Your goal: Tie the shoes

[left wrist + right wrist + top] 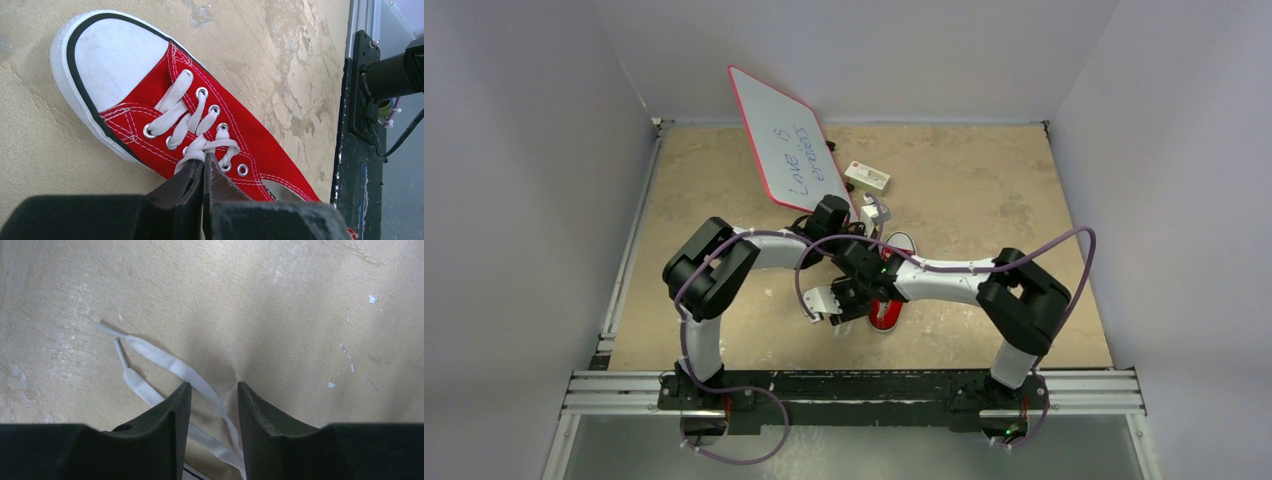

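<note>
The red shoe (255,132) lies on the tan table with its white toe cap (117,55) at the upper left of the left wrist view. Its white laces (172,112) cross near the upper eyelets. My left gripper (205,158) is shut, its tips pressing on that crossing; whether a lace is pinched does not show. In the top view both arms cover most of the shoe (886,316). My right gripper (214,386) (832,315) is open just above the table. Two loose lace ends (165,360) lie there, and one runs between its fingers.
A red-framed whiteboard (784,135) leans at the back, with a small white box (867,178) beside it. The metal mounting rail (854,392) runs along the near edge, and its black end (357,150) shows to the right of the shoe. Pale walls enclose the table.
</note>
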Controlling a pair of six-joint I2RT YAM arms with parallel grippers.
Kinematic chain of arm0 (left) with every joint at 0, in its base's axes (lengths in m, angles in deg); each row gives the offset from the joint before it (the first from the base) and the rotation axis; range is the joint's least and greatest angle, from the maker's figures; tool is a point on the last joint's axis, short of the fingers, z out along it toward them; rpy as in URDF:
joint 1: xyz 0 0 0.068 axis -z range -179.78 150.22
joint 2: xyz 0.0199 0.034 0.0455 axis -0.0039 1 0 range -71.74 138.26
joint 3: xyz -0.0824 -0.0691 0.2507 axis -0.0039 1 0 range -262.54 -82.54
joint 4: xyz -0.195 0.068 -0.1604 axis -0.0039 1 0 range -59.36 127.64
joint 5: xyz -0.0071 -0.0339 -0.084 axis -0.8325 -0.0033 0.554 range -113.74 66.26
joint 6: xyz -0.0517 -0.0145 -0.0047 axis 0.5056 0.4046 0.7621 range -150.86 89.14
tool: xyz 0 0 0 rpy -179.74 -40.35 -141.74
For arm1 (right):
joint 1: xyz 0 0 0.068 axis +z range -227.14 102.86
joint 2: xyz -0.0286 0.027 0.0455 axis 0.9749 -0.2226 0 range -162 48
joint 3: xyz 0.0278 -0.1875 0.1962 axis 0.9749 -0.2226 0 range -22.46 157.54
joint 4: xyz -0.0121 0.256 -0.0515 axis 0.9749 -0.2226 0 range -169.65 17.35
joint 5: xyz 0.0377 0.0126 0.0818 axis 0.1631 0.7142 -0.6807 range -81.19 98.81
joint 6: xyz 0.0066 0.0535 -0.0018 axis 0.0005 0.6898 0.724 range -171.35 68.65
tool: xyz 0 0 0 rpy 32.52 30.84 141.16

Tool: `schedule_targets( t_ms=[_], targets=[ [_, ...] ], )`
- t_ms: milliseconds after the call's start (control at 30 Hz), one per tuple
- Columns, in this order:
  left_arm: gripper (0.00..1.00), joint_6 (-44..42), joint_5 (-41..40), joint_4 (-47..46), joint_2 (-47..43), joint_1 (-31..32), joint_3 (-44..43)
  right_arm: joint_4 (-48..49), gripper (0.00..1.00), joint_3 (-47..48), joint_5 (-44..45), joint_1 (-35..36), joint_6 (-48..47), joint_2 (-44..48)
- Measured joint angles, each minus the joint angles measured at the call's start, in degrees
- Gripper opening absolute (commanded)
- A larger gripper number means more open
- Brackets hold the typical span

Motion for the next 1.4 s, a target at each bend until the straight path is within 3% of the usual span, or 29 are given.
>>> schedule_targets(
  t_ms=[33, 100, 133, 433, 600, 767, 900, 1133, 1400],
  targets=[
    [0.00, 0.0, 0.0, 0.0, 0.0, 0.0, 0.0, 0.1, 0.33, 0.0, -0.1, 0.1, 0.0, -0.1],
    [0.00, 0.0, 0.0, 0.0, 0.0, 0.0, 0.0, 0.5, 0.05, 0.0, -0.4, 0.4, 0.0, -0.3],
    [0.00, 0.0, 0.0, 0.0, 0.0, 0.0, 0.0, 0.5, 0.00, -0.1, -0.6, 0.5, -0.4, -0.3],
    [0.00, 0.0, 0.1, 0.0, 0.2, 0.0, 0.0, -2.2, 0.00, -0.1, -1.5, 0.7, 0.9, 1.5],
    [0.00, 0.4, 0.1, -0.6, 0.2, 0.0, 0.1, -3.1, 0.00, -0.4, -1.3, 1.0, 7.9, 12.3],
    [0.00, 1.8, -0.2, -2.6, -1.2, 0.0, 2.1, -2.7, 0.00, -5.2, 0.3, 1.0, 19.8, 28.9],
    [0.00, 4.3, -0.6, -5.7, -1.6, 0.1, 3.7, -3.0, 0.00, -9.9, 4.8, 1.0, 28.6, 36.3],
    [0.00, 9.2, -1.8, -11.5, -2.5, 0.1, 6.0, -5.9, 0.00, -12.9, 14.7, 0.5, 46.1, 41.2],
    [0.00, 13.2, -2.6, -17.0, -4.1, 0.1, 7.5, -9.5, 0.00, -13.4, 15.3, -10.9, 64.4, 39.8]
  ],
)
